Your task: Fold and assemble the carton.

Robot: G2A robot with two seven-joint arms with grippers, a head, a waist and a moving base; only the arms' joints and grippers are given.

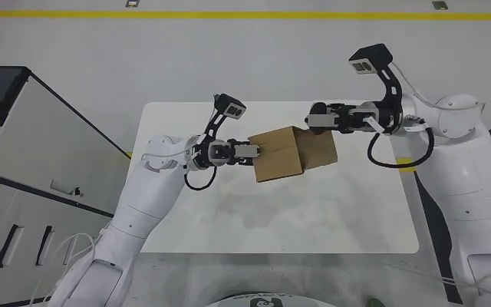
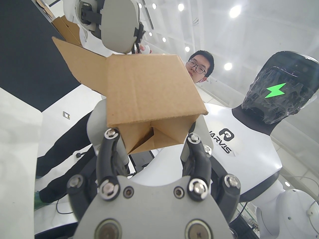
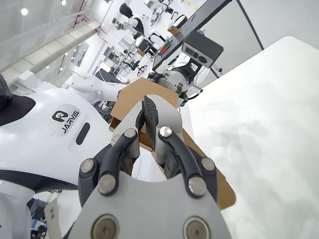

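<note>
The brown cardboard carton (image 1: 280, 153) was over the white worktop (image 1: 230, 222), midway between its side edges and nearer the far edge. The left gripper (image 1: 250, 151) had its jaws wide around the carton's folded end, seemingly pressing against its sides. The right gripper (image 1: 313, 120) had its jaws shut with nothing between them, by the open flaps at the carton's opposite end.

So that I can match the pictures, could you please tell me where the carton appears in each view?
Top view: the carton is at the middle, over the white table.
Left wrist view: carton at the centre, just beyond the left end effector.
Right wrist view: carton at the centre, just beyond the right end effector.
Shared landmark: the white table, in the top and right wrist views.
</note>
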